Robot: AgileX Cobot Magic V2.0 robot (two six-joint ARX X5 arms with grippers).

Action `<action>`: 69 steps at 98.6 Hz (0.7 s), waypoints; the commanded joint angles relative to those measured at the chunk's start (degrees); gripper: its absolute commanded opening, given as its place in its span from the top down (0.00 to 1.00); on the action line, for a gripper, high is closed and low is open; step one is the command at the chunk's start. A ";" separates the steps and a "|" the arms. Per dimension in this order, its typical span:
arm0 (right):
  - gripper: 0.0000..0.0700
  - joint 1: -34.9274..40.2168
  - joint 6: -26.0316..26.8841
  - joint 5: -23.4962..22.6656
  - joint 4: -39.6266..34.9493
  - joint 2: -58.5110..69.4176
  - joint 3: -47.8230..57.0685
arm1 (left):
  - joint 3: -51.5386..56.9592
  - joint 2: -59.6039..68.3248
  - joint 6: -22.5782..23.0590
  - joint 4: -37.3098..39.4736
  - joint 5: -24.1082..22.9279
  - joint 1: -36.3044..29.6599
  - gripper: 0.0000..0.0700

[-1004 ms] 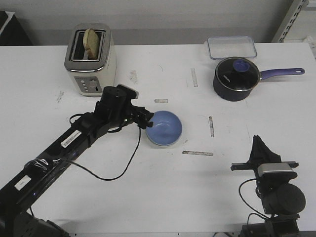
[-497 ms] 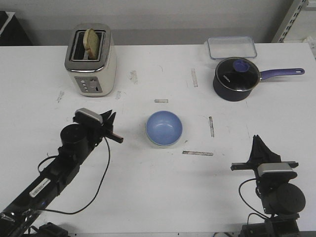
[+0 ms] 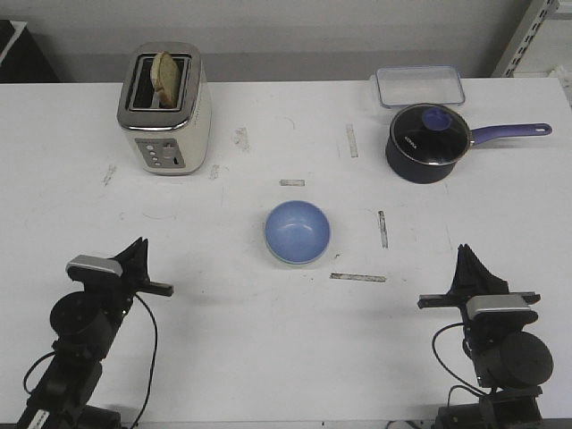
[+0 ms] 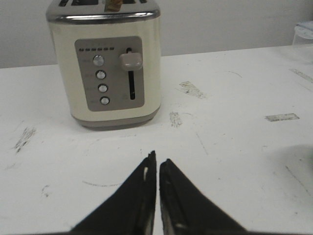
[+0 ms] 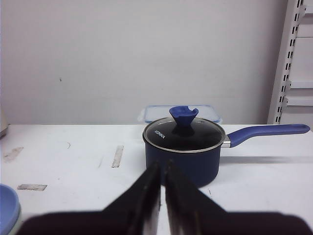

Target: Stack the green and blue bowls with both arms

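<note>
The light blue bowl sits in the middle of the table. A thin pale green rim shows under its near edge, so it rests inside the green bowl. The blue bowl's edge also shows in the right wrist view. My left gripper is shut and empty at the front left of the table, well apart from the bowls; in the left wrist view it points at the toaster. My right gripper is shut and empty at the front right; in the right wrist view it points at the saucepan.
A cream toaster with bread in it stands at the back left. A dark navy saucepan with a glass lid and a clear lidded container stand at the back right. Tape strips mark the table.
My left arm has drawn back from the bowls' left side to the front left of the table, gripper shut. The bowls and the right arm have not moved.
</note>
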 commanded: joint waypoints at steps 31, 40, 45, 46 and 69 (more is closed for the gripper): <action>0.99 -0.02 -0.04 0.00 0.70 0.04 0.33 | 0.00 -22.29 -0.92 -10.03 0.07 1.66 1.00; 0.99 -0.02 -0.04 0.00 0.70 0.04 0.31 | 0.00 -24.57 -0.92 -10.23 0.07 1.66 1.00; 0.99 -0.02 -0.04 -0.02 0.70 0.04 0.31 | 0.00 -25.53 -0.92 -10.75 0.07 1.66 1.00; 0.99 -0.02 -0.04 -0.02 0.70 0.04 0.31 | 0.00 -25.70 -0.92 -10.88 0.07 1.66 1.00; 0.99 -0.02 -0.04 -0.02 0.70 0.04 0.33 | -0.90 -28.37 1.18 -11.21 0.11 3.52 1.00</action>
